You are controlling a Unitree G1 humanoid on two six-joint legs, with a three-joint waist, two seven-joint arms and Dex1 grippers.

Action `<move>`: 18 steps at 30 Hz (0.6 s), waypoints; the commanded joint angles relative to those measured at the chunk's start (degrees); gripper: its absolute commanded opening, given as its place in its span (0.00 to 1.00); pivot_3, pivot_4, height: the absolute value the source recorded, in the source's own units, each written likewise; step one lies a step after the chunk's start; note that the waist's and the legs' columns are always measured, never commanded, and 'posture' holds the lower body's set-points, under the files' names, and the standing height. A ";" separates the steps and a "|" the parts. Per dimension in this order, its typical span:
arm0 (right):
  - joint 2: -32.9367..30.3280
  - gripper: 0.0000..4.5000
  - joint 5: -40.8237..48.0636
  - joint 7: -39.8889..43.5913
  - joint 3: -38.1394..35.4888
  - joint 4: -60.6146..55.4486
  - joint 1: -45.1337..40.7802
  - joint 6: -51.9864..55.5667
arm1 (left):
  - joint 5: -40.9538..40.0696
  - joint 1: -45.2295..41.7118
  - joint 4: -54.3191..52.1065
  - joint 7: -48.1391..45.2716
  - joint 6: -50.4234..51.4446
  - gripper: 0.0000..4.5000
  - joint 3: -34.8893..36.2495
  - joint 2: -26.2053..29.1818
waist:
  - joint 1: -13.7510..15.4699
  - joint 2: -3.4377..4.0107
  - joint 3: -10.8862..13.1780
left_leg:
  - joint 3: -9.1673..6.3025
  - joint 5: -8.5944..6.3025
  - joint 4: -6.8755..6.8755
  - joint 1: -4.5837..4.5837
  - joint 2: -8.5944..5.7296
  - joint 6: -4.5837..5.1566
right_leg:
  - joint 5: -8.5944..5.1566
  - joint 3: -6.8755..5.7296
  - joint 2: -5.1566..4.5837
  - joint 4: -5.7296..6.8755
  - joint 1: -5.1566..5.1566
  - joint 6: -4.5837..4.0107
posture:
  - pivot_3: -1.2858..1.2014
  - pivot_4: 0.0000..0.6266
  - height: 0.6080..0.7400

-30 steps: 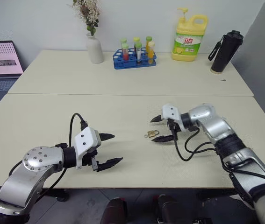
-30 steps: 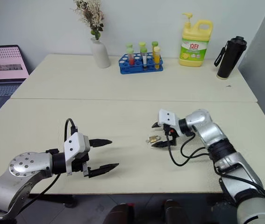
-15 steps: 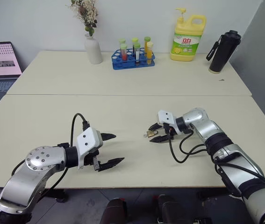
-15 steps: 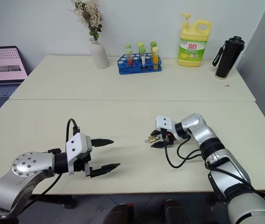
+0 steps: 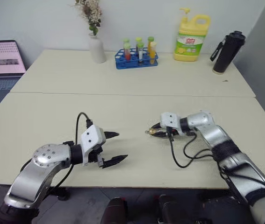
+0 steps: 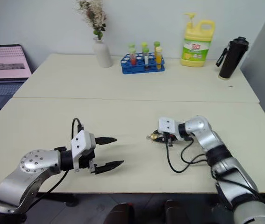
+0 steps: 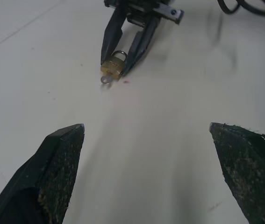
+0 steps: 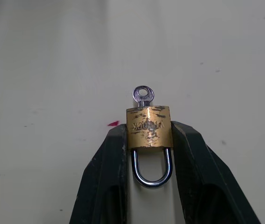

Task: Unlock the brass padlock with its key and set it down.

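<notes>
— While the right gripper [image 8: 148,140] has its two black fingers pressed against both sides of the brass padlock [image 8: 149,127], how much of the job would you call done?

— Only the first part, I'd say. The lock is pinched by its body, low over the table [image 5: 123,107], with the key [image 8: 143,94] already seated in the keyhole; its round bow sticks out past the fingertips.

— And the shackle?

— The silvery loop sits between the fingers, pointing back toward the wrist, and both of its legs appear to be down in the body. So it looks locked to me.

— What about the left gripper [image 5: 115,147]?

— Spread wide and holding nothing. It hangs over the near part of the table, well apart from the lock, and points toward it; in the left wrist view the lock and the key's bow lie straight ahead between its tips.

— So what's left?

— By my reading, the left fingers must reach the bow and pinch it, then turn it until the shackle springs. After that the lock goes down on the table.
</notes>
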 commanded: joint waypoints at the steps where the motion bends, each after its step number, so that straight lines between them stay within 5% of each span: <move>1: -4.98 0.21 -4.34 -7.38 -5.05 -16.02 5.53 -3.14 | -2.14 -5.40 1.09 0.67 2.64 1.00 -0.15 -1.20 | 0.24 -0.01 0.00 | -0.01 0.00 0.00 -0.01 -0.02 0.00 | -0.03 0.00 0.00 -0.01 -0.01 0.05 | 0.52 0.24 1.00; 10: -12.28 0.21 -22.87 -28.19 -10.35 -32.64 16.72 -17.54 | -7.31 -23.07 9.97 -0.11 12.03 1.00 -2.37 -7.35 | -0.64 -0.03 0.00 | 0.10 0.01 0.00 0.07 0.01 -0.02 | -0.07 0.08 0.20 0.03 -0.01 0.14 | 0.52 0.24 1.00; 18: -11.65 0.21 -24.48 -36.18 -11.00 -34.94 19.69 -24.26 | -7.04 -28.69 13.73 -5.59 12.81 1.00 -6.37 -7.97 | -1.10 -0.04 0.01 | 0.10 0.02 0.01 0.06 0.01 -0.04 | -0.06 0.15 0.21 0.03 -0.01 0.13 | 0.52 0.24 1.00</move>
